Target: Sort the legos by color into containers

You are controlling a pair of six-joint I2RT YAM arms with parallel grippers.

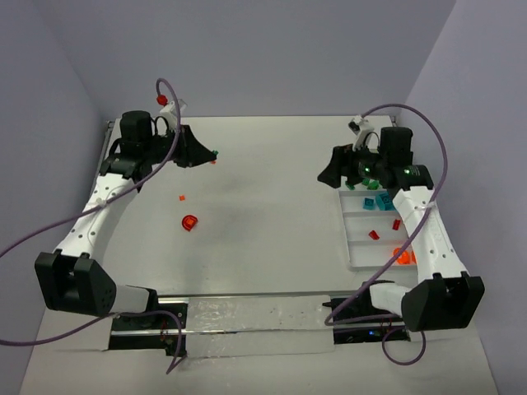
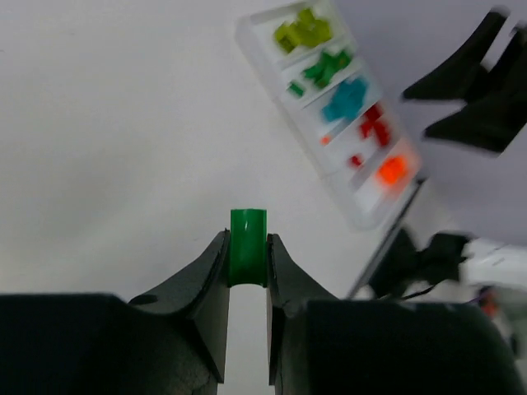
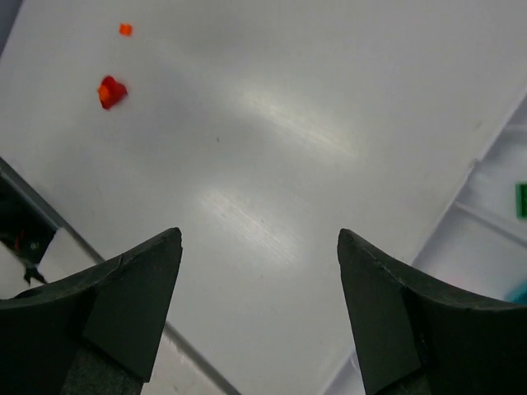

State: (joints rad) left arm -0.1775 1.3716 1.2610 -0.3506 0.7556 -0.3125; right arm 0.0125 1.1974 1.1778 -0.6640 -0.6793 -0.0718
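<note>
At the right side of the table (image 1: 263, 164), a long white tray (image 1: 360, 248) lies lengthwise, its thin dividers marking off a row of shallow compartments. The left wrist view gives the contents in order from the far end: lime green bricks (image 2: 303, 31), dark green bricks (image 2: 328, 66), teal bricks (image 2: 346, 99), red bricks (image 2: 375, 127) and orange bricks (image 2: 394, 169) (one colour to a compartment, so far as the blur allows; no count can be taken). From above, the right arm covers the far end of the tray, and only the teal, red and orange compartments show plainly.

The left claw (image 2: 247, 240) pinches a green brick (image 2: 248, 262) upright between its fingertips, over the far left part of the table and well apart from the tray. The right claw (image 3: 259, 247) is spread wide with nothing between its fingers; it hangs just beside the tray's far end, on the side facing the middle of the table.

A red piece (image 1: 189, 222) and a small orange brick (image 1: 182, 197) lie loose on the table, near each other and left of centre.
</note>
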